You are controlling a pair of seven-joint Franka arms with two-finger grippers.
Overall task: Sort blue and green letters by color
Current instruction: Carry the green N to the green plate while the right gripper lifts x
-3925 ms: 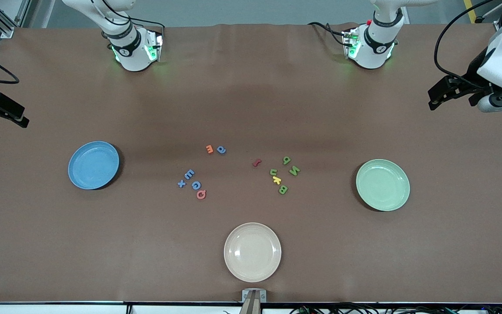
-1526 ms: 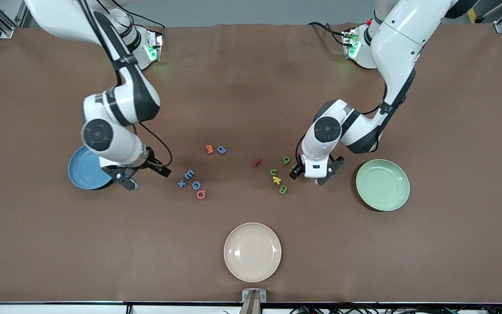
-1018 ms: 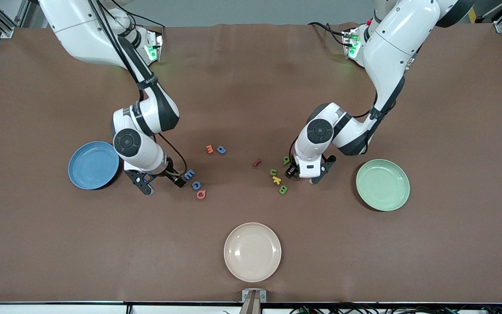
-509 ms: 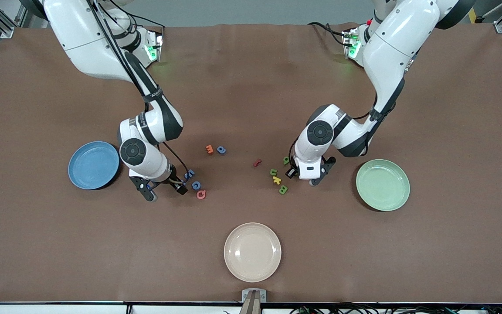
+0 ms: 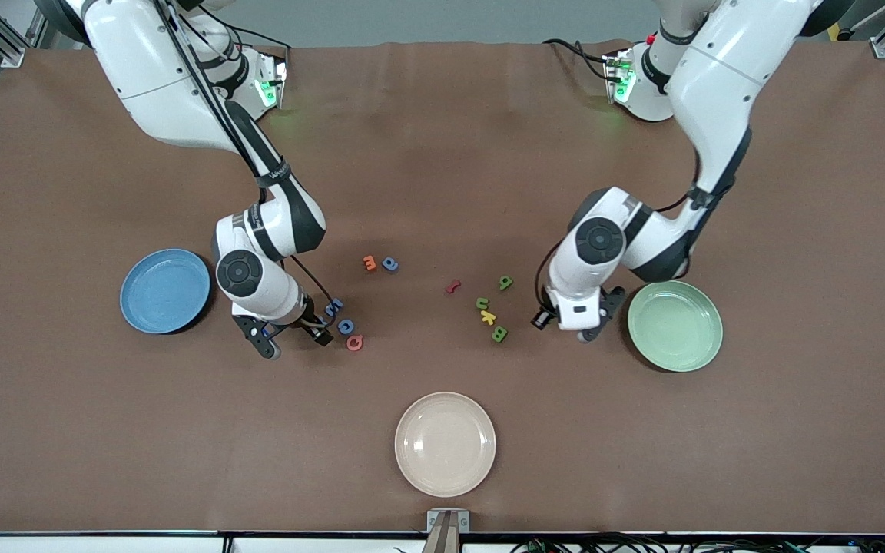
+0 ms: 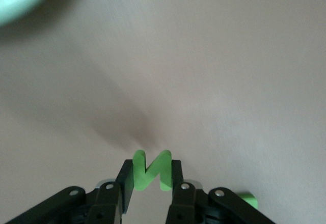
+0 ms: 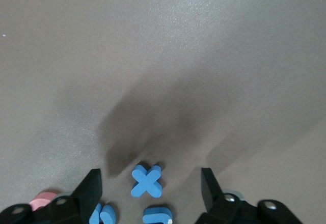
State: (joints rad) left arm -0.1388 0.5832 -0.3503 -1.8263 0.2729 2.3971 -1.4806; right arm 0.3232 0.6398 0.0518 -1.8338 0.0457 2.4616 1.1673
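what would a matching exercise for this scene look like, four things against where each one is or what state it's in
Things:
1. green N
2. blue X
3. left gripper
4. green plate

Places or states:
A. on the table between the right gripper's open fingers
B. shut on a letter
C. bare, at the left arm's end of the table
D. clamped between two fingers

Pairs: 1-D, 2-A, 3-B, 4-C

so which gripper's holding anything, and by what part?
Left gripper is shut on the green foam letter N, pinched across its two outer strokes. Right gripper is open around the blue letter X, holding nothing.
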